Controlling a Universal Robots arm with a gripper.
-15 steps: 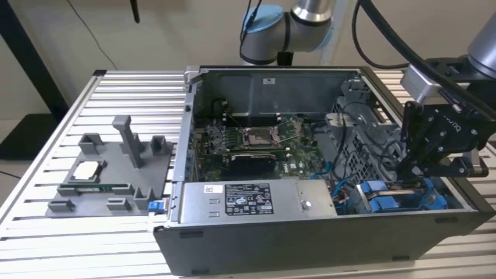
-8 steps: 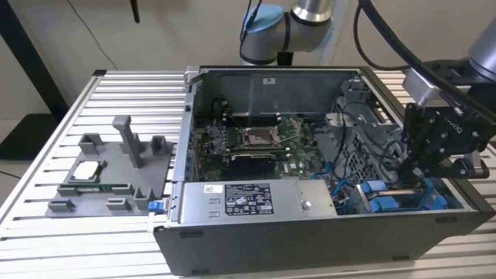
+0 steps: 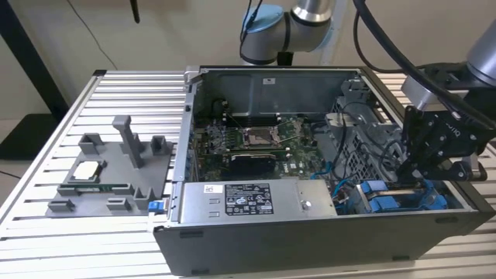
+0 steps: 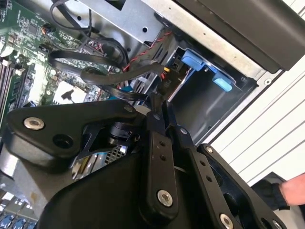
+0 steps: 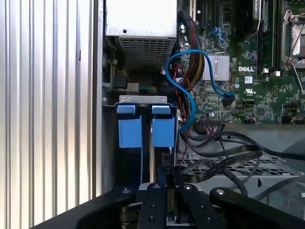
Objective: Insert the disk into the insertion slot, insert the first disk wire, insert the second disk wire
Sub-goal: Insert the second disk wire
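My gripper (image 3: 409, 181) hangs low in the front corner of the open computer case, at the exterior view's right, right over the insertion slot (image 3: 387, 203) with its blue plastic parts. In the first wrist view the gripper (image 5: 167, 183) points at two blue tabs (image 5: 163, 131) under the slot's metal rim (image 5: 143, 99). A narrow silver and blue edge (image 5: 150, 157) runs from the gripper toward them; I cannot tell whether it is the disk. The second wrist view has the gripper (image 4: 157, 109) in front of the slot's grey cavity (image 4: 200, 100). A blue wire (image 5: 188, 95) and black flat wires (image 5: 228, 157) lie loose beside the slot.
The grey labelled power-supply box (image 3: 256, 200) lies along the case's front wall, the motherboard (image 3: 248, 142) behind it. A grey fixture (image 3: 108, 180) with small parts sits on the slatted table at the exterior view's left. A person's hand (image 4: 293, 191) is outside the case.
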